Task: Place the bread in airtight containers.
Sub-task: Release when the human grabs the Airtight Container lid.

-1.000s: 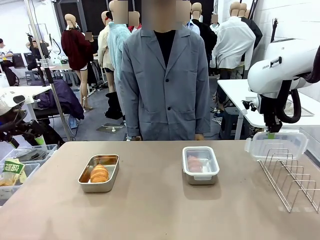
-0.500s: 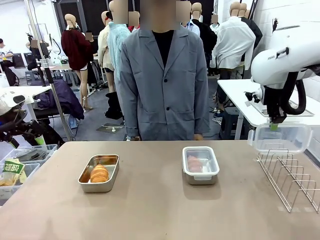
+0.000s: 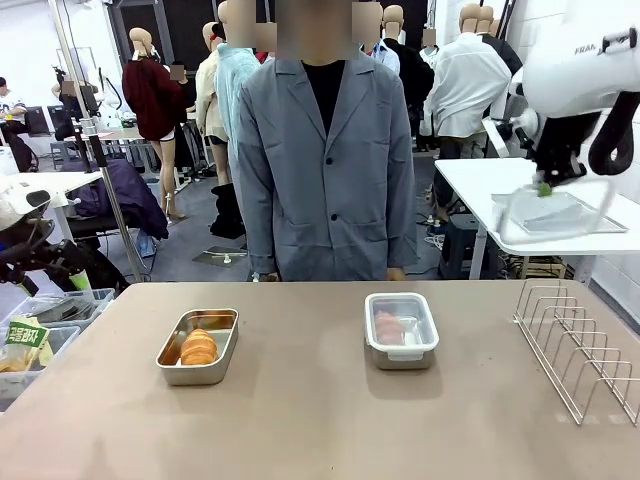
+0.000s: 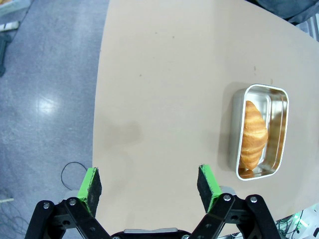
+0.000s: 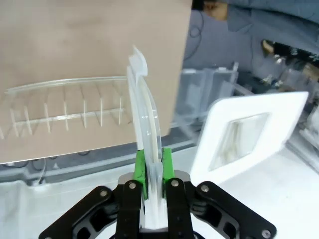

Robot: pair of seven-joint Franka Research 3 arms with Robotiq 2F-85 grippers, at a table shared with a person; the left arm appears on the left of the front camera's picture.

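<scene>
— item one, bread?
— golden-brown, ridged, crescent-shaped roll (image 3: 199, 346), lying lengthwise in the open steel tin (image 3: 198, 347) at surface left; same roll (image 4: 253, 134) and tin (image 4: 258, 132) seen from above in the left wrist view. second roll (image 3: 388, 326), pinkish through plastic, inside the lidded tin (image 3: 401, 330) at surface centre-right.

— tins?
— rectangular, shiny steel, rounded corners. left one uncovered, rim bare. right one capped by a clear clip-on cover. well apart from each other, both near the far half of the surface (image 3: 320, 420).

— loose lid?
— clear plastic lid (image 3: 545, 212), rectangular with rounded corners, held high at picture right, tilted, well above the surface. in the right wrist view seen edge-on (image 5: 144, 119), thin and translucent, rising straight up between the green pads.

— claws?
— right claw (image 3: 544, 187) clamped on the lid's edge; closed on it in the right wrist view too (image 5: 153, 167). left claw (image 4: 149, 181) spread wide, nothing between its green pads, hovering over bare surface beside the open tin.

— surface?
— matte, beige-brown, smooth, rounded corner.

— surroundings?
— wire rack (image 3: 577, 350), thin steel rods, upright dividers, at surface right, below the raised lid. person in grey coat (image 3: 330, 160) standing at the far edge, behind both tins. bins with packets (image 3: 40, 330) off the left edge.
</scene>
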